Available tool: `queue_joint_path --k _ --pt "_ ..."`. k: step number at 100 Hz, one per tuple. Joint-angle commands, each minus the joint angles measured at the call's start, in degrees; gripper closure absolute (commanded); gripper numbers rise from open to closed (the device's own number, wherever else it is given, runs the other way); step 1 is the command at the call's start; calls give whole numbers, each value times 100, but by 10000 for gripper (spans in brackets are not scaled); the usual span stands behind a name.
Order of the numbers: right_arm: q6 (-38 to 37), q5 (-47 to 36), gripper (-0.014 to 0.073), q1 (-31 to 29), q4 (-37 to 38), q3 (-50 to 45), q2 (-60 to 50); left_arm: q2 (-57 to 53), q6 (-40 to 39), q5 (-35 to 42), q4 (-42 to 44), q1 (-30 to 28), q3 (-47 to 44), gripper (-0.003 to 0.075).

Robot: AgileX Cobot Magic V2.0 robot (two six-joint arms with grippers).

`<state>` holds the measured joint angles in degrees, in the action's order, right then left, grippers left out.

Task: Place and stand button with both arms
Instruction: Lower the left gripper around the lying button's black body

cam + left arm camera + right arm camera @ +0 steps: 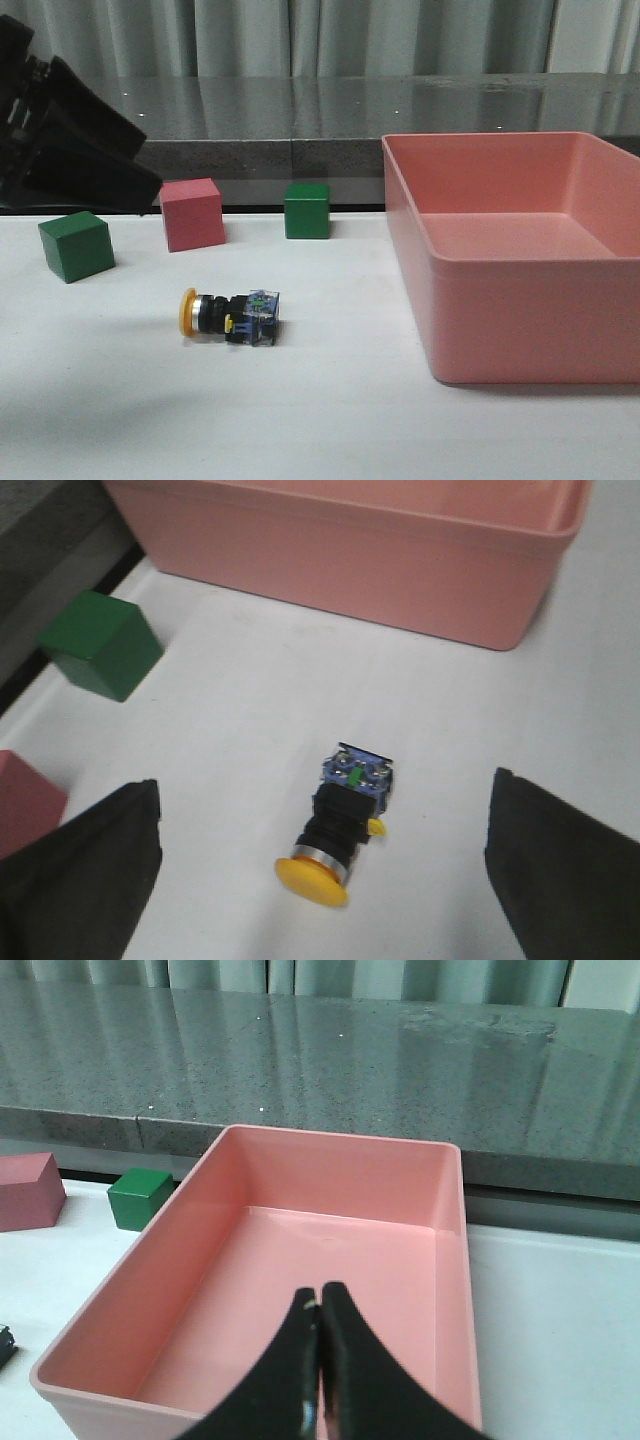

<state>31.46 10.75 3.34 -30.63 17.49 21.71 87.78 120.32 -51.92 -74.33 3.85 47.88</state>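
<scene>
The button (232, 315) lies on its side on the white table, yellow cap pointing left, clear blue base to the right. In the left wrist view the button (342, 825) rests between my left gripper's (322, 870) wide-apart black fingers (85, 865), untouched; that gripper is open above it. The left arm (60, 140) shows as a black mass at the upper left of the front view. My right gripper (320, 1305) is shut with nothing in it, hovering over the pink bin (440, 1175); it does not show in the front view.
A large pink bin (470, 330) fills the table's right side. Behind the button stand a green cube (76, 246), a pink cube (192, 214) and another green cube (307, 210). A dark ledge runs along the table's back edge.
</scene>
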Motion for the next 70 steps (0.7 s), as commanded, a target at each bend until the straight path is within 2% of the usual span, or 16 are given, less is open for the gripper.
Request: queue_joint_path --k 1,11,29,46,70 --pt "14 -364 652 -21 -61 149 24 230 399 -757 -415 -126 174 102" --pt "14 -364 652 -21 -61 149 24 639 510 -757 -646 -103 174 102" --pt "14 -364 652 -21 -61 149 24 1140 510 -1211 -780 -103 174 102" --pt "14 -364 652 -21 -61 149 24 1338 567 -1158 -948 -103 174 102" --pt "14 -364 652 -21 -61 149 24 1863 1686 -1158 -1586 -103 174 102"
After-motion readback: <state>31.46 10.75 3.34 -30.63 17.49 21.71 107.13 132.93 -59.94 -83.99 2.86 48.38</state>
